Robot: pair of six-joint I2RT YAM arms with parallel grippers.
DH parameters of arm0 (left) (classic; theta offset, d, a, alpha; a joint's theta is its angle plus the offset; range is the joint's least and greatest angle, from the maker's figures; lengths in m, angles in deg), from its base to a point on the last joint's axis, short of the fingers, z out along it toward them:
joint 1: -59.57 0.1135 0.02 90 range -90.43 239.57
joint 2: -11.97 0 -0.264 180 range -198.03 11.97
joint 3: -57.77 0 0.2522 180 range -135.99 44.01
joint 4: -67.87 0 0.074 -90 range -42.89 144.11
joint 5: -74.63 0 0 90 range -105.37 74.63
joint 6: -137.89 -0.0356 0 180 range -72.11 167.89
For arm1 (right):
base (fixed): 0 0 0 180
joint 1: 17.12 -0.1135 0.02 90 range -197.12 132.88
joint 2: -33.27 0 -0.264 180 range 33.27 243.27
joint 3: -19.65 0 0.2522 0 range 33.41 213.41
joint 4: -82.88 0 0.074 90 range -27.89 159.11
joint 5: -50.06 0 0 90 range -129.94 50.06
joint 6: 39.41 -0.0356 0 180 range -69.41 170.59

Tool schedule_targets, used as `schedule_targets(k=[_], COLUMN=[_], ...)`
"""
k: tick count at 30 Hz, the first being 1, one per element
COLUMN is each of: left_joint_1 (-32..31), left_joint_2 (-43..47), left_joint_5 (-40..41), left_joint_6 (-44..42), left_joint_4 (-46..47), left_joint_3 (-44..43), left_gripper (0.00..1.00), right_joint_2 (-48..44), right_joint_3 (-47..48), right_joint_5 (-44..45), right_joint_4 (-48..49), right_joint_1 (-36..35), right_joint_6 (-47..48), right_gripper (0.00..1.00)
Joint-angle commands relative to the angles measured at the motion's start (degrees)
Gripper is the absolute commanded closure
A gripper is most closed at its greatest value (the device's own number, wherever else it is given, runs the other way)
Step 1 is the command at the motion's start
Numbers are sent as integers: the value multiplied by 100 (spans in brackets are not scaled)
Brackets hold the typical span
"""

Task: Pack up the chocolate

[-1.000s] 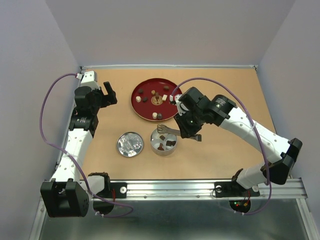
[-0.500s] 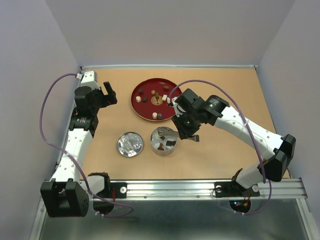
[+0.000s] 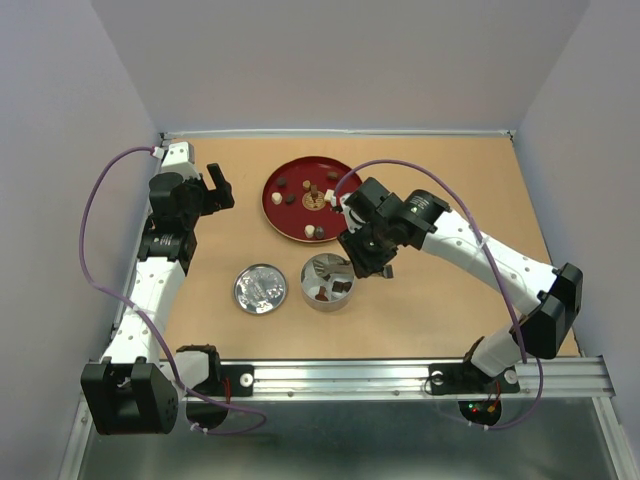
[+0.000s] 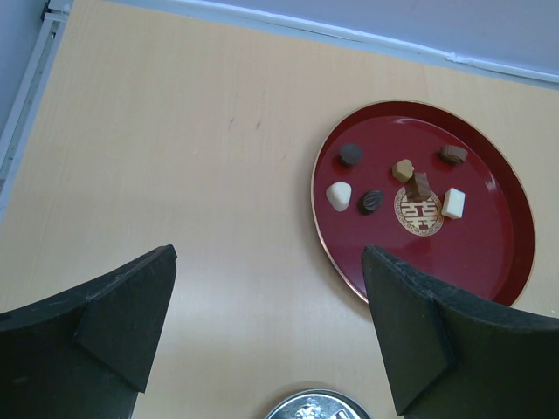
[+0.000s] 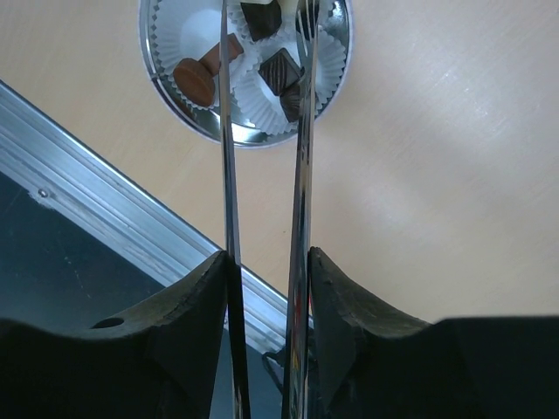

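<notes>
Several pieces of chocolate [image 4: 370,202], dark, brown and cream-white, lie on the red plate [image 3: 293,212]. More chocolate [image 5: 281,70] sits in white paper cups inside the round tin [image 3: 327,283]. My right gripper [image 5: 269,257] is shut on the metal tongs [image 5: 303,175], squeezing both blades. The blades stand a little apart, their tips over the tin with a dark square piece between them. Whether the tips touch that piece I cannot tell. My left gripper [image 4: 269,253] hangs open and empty over the bare table, left of the plate [image 4: 472,244].
The tin's silver lid [image 3: 260,288] lies flat just left of the tin. A metal rail [image 3: 400,375] runs along the table's near edge. Grey walls close in the table on three sides.
My right arm has come down a little, lowering the tongs' tips toward the tin. The left arm has not moved.
</notes>
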Motion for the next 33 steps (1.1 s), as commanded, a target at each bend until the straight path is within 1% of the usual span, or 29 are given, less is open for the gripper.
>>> schedule_targets(k=[1,5,10,17,18,21,23,26,28,30,33], left_joint_1=[18,18,18,18,18,18,18,18,18,18,18], left_joint_2=[2,19,11,11,2,11,2,11,2,2,19], left_joint_5=[30,30,38,30,21,21,21,21,21,12,-5], left_joint_6=[-74,-74,-74,-65,-73,-73,-65,-65,-65,-65,-56], left_joint_4=[144,144,144,144,144,144,144,144,144,144,144], left_joint_3=[-68,-68,-68,-76,-68,-68,-76,-68,-68,-68,-76], left_gripper=[1,1,1,1,1,1,1,1,1,1,1], right_joint_2=[-106,-150,-238,-186,-124,87,289,579,780,1088,1404], right_joint_3=[148,227,517,1386,1657,2089,2248,2319,2311,2345,2363], right_joint_5=[109,126,170,398,634,1109,1390,1979,2147,2515,2675], right_joint_4=[253,253,174,-81,-116,-187,-134,146,365,472,813], right_joint_1=[-45,-45,-45,-45,-45,-36,-36,-36,8,43,227], right_joint_6=[10,-8,-35,71,97,203,238,264,282,264,186], right_gripper=[53,53,57,59,59,59,59,59,59,58,58])
